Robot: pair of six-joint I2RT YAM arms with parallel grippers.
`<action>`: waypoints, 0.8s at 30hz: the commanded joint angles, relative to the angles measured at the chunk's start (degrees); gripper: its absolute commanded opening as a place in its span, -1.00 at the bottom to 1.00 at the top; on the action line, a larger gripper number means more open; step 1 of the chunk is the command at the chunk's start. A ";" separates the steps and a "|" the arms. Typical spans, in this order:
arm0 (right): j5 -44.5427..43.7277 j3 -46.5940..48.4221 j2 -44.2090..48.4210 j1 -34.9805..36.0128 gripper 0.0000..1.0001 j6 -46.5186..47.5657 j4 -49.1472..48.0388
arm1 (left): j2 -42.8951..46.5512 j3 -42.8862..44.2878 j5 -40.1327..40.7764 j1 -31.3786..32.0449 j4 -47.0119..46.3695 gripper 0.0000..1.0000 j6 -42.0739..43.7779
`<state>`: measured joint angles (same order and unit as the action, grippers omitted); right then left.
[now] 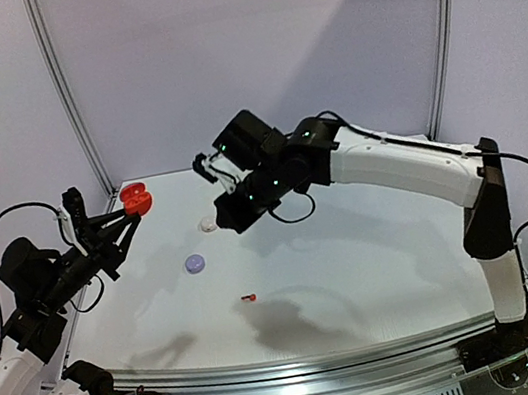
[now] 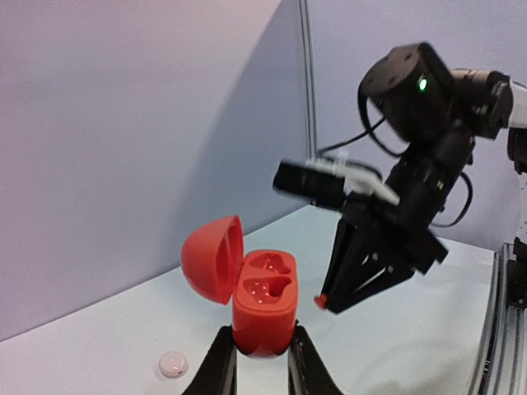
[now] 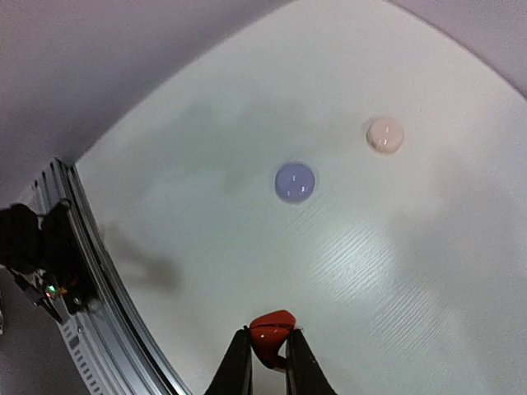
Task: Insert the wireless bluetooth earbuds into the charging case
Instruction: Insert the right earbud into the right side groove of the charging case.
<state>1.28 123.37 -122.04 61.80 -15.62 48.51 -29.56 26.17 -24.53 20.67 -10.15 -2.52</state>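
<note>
Now, quick notes:
left gripper (image 2: 262, 336): jaws pressed onto the base of the red case (image 2: 263, 303), holding it upright off the counter (image 1: 376, 260), over the far-left corner.
case lid: swung open to the left in the left wrist view; both wells face up.
right gripper (image 3: 269, 339): jaws pinching a red bud (image 3: 272, 326) at the tips; raised above the counter, angled down & to the left.
bud vs case: in the left wrist view the held bud sits just right of the case, level w/ its lower body; a gap shows between them, not touching.
loose red bud (image 1: 250, 298): lies on the counter, center-near, well apart from both grippers.
lavender case (image 1: 195, 263): shut, on the counter left of center, between the held case & the loose bud.
white case (image 1: 208, 224): shut, on the counter just far-right of the lavender one, next to the right gripper's tip in the top view.
edges: corner post (image 1: 70, 98) & wall stand close behind the held case; near rail (image 1: 323, 365) runs along the counter's near edge.
room: broad stretch of counter right of the loose bud, out toward the right arm's base; much tighter btw. the two grippers at far left.
</note>
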 commanded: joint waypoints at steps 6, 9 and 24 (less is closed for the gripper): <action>-13.25 -3.08 12.67 2.95 -0.99 -9.26 -30.51 | -2.68 -2.30 8.83 6.14 -13.48 -1.00 9.58; -17.20 -2.53 12.56 5.23 -1.00 -7.90 -37.27 | -4.22 -3.20 12.40 10.06 -19.11 -1.00 14.20; -19.81 -2.29 5.77 11.02 -1.00 -3.85 -55.36 | -11.09 2.03 20.36 14.56 -27.02 -1.00 15.81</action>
<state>-18.74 121.73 -113.75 72.71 -20.45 -2.33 -39.90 26.09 -6.74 34.17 -34.06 13.50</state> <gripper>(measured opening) 0.113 0.182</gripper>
